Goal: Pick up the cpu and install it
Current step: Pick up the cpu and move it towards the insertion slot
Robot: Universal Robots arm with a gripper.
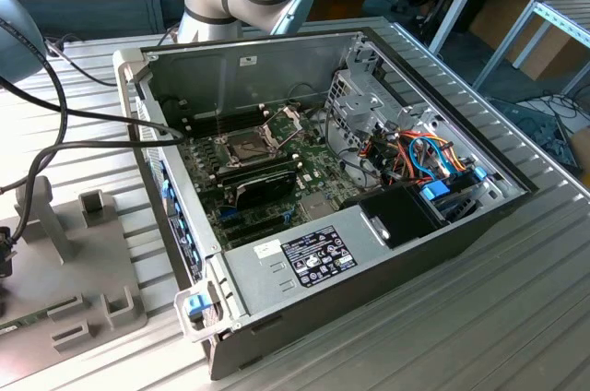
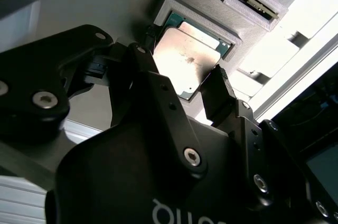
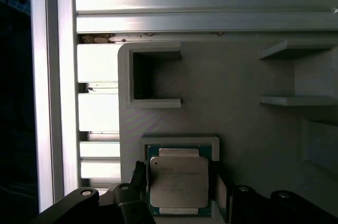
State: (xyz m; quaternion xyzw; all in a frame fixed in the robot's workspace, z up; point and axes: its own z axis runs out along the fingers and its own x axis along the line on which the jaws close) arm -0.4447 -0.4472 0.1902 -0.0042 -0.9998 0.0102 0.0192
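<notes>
My fingers [image 2: 216,97] stand apart, one on each side of the cpu [image 3: 177,182]; whether they touch it, I cannot tell. It lies flat in a recessed grey holder [image 3: 253,145], its near edge hidden. Farther off, an open computer case [image 1: 387,280] rests on the counter [image 1: 516,336].

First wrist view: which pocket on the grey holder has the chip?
The square framed pocket straddled by the claw, with the cpu lying flat in it. The open-sided pocket beside it holds nothing.

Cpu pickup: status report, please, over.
Black gripper open, astride flat square silver-grey cpu. Cpu seated in grey plastic holder, not lifted. Nothing on top.
</notes>
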